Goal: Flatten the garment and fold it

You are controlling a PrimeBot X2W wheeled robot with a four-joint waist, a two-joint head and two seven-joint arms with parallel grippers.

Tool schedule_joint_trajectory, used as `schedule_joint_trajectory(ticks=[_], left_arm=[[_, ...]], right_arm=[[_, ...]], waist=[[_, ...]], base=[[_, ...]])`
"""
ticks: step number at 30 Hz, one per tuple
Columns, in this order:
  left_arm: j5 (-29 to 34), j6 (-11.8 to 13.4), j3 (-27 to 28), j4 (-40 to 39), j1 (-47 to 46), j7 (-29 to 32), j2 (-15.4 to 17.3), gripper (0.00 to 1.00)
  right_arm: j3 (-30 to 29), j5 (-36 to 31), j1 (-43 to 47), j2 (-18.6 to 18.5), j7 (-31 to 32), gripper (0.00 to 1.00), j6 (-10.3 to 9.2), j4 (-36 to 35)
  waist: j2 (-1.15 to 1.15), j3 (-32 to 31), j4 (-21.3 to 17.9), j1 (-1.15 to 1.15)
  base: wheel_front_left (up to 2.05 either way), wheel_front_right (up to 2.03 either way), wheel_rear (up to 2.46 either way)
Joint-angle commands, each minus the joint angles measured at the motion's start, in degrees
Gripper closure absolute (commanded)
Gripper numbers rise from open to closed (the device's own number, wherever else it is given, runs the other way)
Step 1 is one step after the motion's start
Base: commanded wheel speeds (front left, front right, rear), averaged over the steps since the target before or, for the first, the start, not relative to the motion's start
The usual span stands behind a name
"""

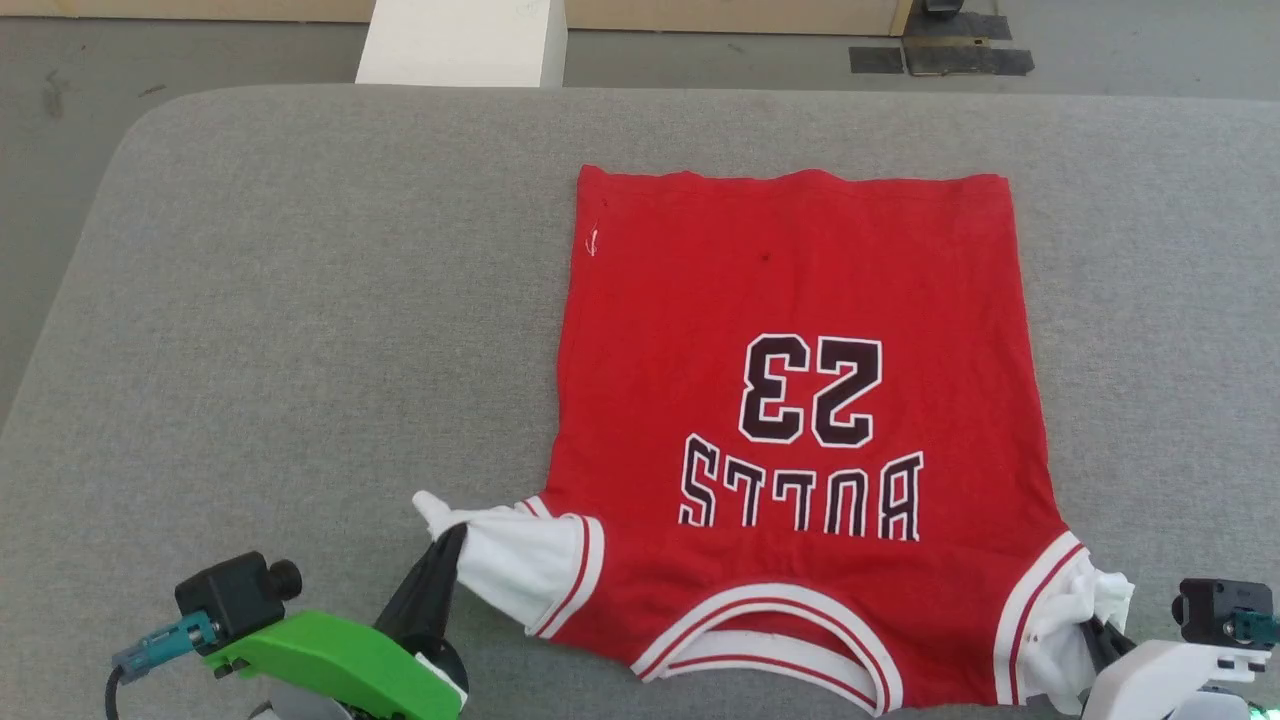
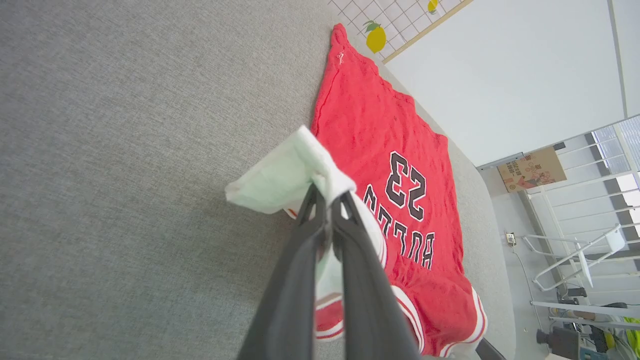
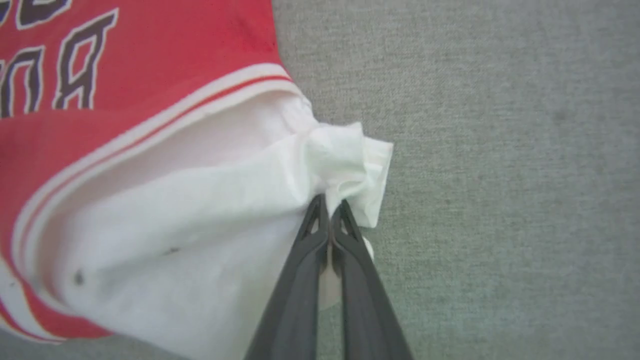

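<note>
The garment, a red jersey T-shirt with "BULLS 23" facing up, lies flat on the grey table, collar toward me and hem at the far side. My left gripper is shut on the white left sleeve and holds its bunched end a little above the cloth surface. In the left wrist view the left gripper pinches that sleeve. My right gripper is shut on the white right sleeve. The right wrist view has the right gripper clamped on the crumpled sleeve end.
The grey padded table has rounded far corners, with open surface left of the shirt. Beyond its far edge stands a white box on the floor. A wall, a white rack and a cardboard box lie past the table in the left wrist view.
</note>
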Motion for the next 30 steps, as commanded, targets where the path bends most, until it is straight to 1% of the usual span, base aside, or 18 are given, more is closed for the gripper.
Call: schedule_joint_trajectory(ticks=[1, 2, 4, 5, 6, 9, 11, 15, 16, 18, 20, 22, 23, 25, 27, 30], left_arm=[[0.6, 0.0, 0.0, -0.3, -1.3, 0.1, 0.2, 1.00], [0.7, 0.0, 0.0, -0.5, -1.3, 0.0, 0.2, 1.00], [0.7, 0.1, 0.1, -0.9, -1.2, -0.2, 0.2, 1.00], [0.7, 0.1, 0.1, -1.0, -1.2, -0.3, 0.1, 1.00], [0.8, 0.1, 0.1, -1.3, -1.2, -0.4, 0.1, 1.00], [1.1, 0.0, -0.2, -2.0, -1.3, -0.7, 0.0, 1.00], [1.5, -0.1, -0.4, -2.6, -1.5, -0.9, 0.0, 1.00], [2.2, -0.3, -1.0, -3.9, -2.1, -1.5, -0.2, 1.00], [2.4, -0.4, -1.2, -4.3, -2.3, -1.6, -0.3, 1.00], [2.8, -0.7, -1.7, -4.8, -2.9, -1.7, -0.4, 1.00], [3.2, -0.9, -2.1, -5.1, -3.7, -1.8, -0.4, 1.00], [3.6, -1.1, -2.5, -5.2, -4.6, -1.9, -0.5, 1.00], [3.8, -1.2, -2.7, -5.3, -5.1, -1.9, -0.5, 1.00], [4.2, -1.4, -3.3, -5.4, -6.1, -1.7, -0.5, 1.00], [4.6, -1.7, -4.0, -5.7, -7.2, -1.5, -0.5, 1.00], [5.5, -2.0, -5.0, -6.2, -9.0, -1.1, -0.5, 1.00]], right_arm=[[0.2, -0.1, -1.6, 0.1, -0.6, 1.00, -0.09, 1.4], [0.1, 0.1, -2.1, 0.2, -0.8, 1.00, -0.09, 2.2], [0.2, 0.3, -2.7, 0.3, -1.1, 0.55, -0.09, 2.8], [0.2, 0.6, -2.9, 0.3, -1.2, 0.11, -0.09, 2.7], [0.0, 1.2, -2.9, 0.3, -0.7, 0.00, -0.09, 2.3], [-1.0, 3.8, -2.8, -0.4, 1.9, 0.00, -0.09, -1.7], [-2.1, 5.3, -2.4, -1.5, 4.6, 0.00, -0.09, -6.5], [-6.0, 7.6, -3.0, -3.7, 10.6, 0.00, -0.09, -19.2], [-7.0, 7.8, -4.1, -4.5, 12.1, 0.00, -0.09, -22.7], [-8.2, 8.0, -7.0, -6.1, 14.4, 0.00, -0.09, -27.1], [-8.8, 8.0, -10.9, -7.9, 15.7, 0.00, -0.09, -29.3], [-8.3, 7.5, -15.0, -9.2, 17.0, 0.00, -0.09, -29.5], [-8.0, 7.3, -17.1, -9.4, 17.6, 0.00, -0.09, -29.0], [-6.6, 6.4, -21.8, -11.0, 18.8, 0.00, -0.09, -26.6], [-5.8, 5.3, -26.7, -10.7, 19.7, 0.00, -0.09, -23.5], [-4.3, 3.2, -33.9, -11.5, 21.2, 0.00, -0.09, -17.3]], waist=[[0.00, 0.1, 0.2, 0.00], [0.00, 0.1, 0.2, 0.00], [0.00, 0.2, 0.1, 0.00], [0.00, 0.2, 0.1, 0.00], [0.00, 0.4, 0.1, 0.00], [0.00, 1.0, 0.1, 0.00], [0.00, 1.8, 0.3, 0.00], [0.00, 3.9, 0.5, 0.00], [0.00, 4.6, 0.6, 0.00], [0.00, 5.8, 0.8, 0.00], [0.00, 7.1, 1.1, 0.00], [0.00, 8.4, 1.6, 0.00], [0.00, 9.0, 1.8, 0.00], [0.00, 10.4, 2.4, 0.00], [0.00, 11.9, 3.1, 0.00], [0.00, 14.5, 4.6, 0.00]], base=[[0.00, 0.00, 0.00], [0.00, 0.00, 0.00], [0.00, 0.00, 0.00], [0.00, 0.00, 0.00], [0.00, 0.00, 0.00], [0.00, 0.00, 0.00], [0.00, 0.00, 0.00], [0.00, 0.00, 0.00], [0.00, 0.00, 0.00], [0.00, 0.00, 0.00], [0.00, 0.00, 0.00], [0.00, 0.00, 0.00], [0.00, 0.00, 0.00], [0.00, 0.00, 0.00], [0.00, 0.00, 0.00], [0.00, 0.00, 0.00]])
